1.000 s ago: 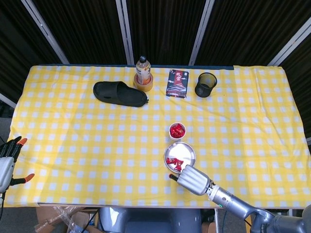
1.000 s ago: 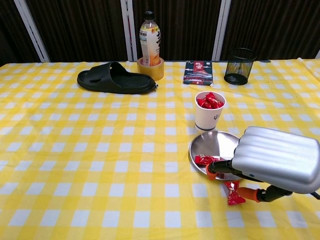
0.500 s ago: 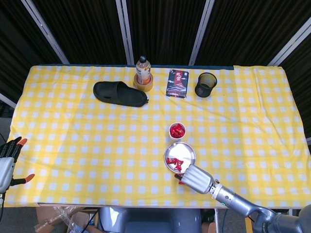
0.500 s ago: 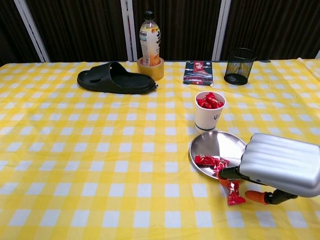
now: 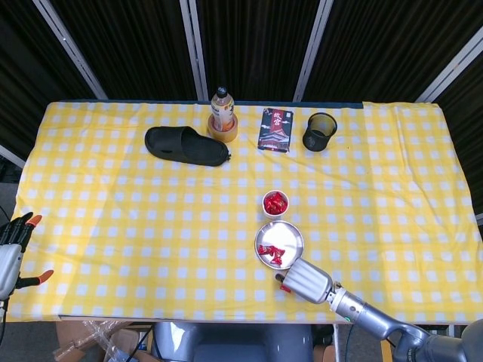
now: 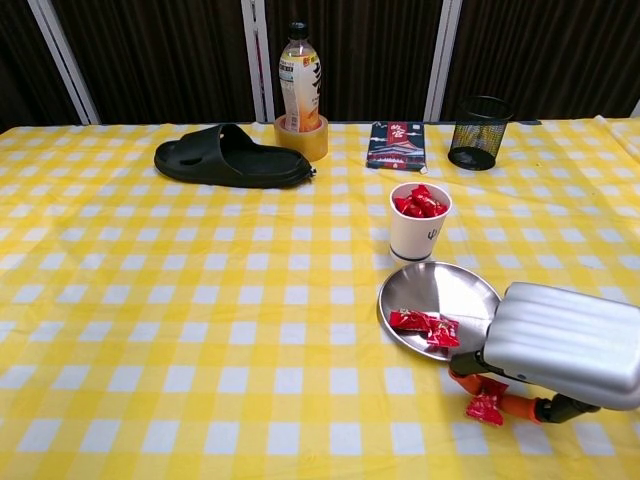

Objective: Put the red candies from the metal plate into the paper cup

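Right hand (image 6: 565, 345) drawn back off metal plate (image 6: 450, 285), slipper (image 6: 228, 157) far behind

Right hand (image 6: 560, 350) fingers curled; left hand (image 5: 10, 253) spread.

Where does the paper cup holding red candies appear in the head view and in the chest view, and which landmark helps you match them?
Head view: the paper cup sits just right of centre, directly above the metal plate.
Chest view: the paper cup stands right of centre, just behind the metal plate.
Shared landmark: the black mesh pen holder, farther back and to the right in both.
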Available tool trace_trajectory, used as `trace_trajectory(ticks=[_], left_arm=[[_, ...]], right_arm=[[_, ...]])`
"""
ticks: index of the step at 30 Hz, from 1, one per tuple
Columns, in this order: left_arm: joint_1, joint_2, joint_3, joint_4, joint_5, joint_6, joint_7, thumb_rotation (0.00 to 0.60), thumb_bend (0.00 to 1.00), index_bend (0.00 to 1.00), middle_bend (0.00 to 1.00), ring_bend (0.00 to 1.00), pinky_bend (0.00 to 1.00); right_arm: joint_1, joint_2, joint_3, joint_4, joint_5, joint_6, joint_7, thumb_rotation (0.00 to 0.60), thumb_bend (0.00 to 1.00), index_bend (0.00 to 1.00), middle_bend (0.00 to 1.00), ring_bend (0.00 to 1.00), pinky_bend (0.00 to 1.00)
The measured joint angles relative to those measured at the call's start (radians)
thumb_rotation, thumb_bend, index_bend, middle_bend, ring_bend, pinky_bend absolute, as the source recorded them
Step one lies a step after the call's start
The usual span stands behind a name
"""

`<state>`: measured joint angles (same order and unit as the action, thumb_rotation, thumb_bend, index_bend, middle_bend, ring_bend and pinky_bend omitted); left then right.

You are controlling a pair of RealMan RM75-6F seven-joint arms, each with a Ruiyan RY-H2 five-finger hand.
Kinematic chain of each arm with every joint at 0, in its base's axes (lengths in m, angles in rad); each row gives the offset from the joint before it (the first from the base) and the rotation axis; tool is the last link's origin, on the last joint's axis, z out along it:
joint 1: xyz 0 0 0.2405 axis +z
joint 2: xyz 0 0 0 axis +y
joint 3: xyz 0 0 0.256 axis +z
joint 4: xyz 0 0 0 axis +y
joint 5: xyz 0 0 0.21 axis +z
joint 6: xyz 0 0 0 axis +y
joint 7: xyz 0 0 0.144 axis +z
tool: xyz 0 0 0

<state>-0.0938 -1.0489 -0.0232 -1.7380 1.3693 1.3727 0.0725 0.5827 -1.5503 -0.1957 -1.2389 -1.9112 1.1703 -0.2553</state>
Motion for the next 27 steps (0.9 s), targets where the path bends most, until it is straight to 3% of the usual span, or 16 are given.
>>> trace_trajectory(ticks=[18, 27], left_arm=[[0.000, 0.001, 0.000, 0.000, 0.001, 0.000, -0.003, 0.600, 0.05, 0.01, 0.00, 0.00, 0.00], [0.000, 0.001, -0.002, 0.000, -0.001, -0.001, -0.003, 0.600, 0.05, 0.01, 0.00, 0.00, 0.00]], right_arm=[[-0.010, 0.025, 0.012, -0.051, 0.007, 0.013, -0.015, 0.600, 0.42, 0.58, 0.86, 0.92, 0.97], [-0.016, 0.082, 0.070, -0.125, 0.061, 0.034, -0.030, 0.600, 0.42, 0.58, 0.86, 0.92, 0.97]])
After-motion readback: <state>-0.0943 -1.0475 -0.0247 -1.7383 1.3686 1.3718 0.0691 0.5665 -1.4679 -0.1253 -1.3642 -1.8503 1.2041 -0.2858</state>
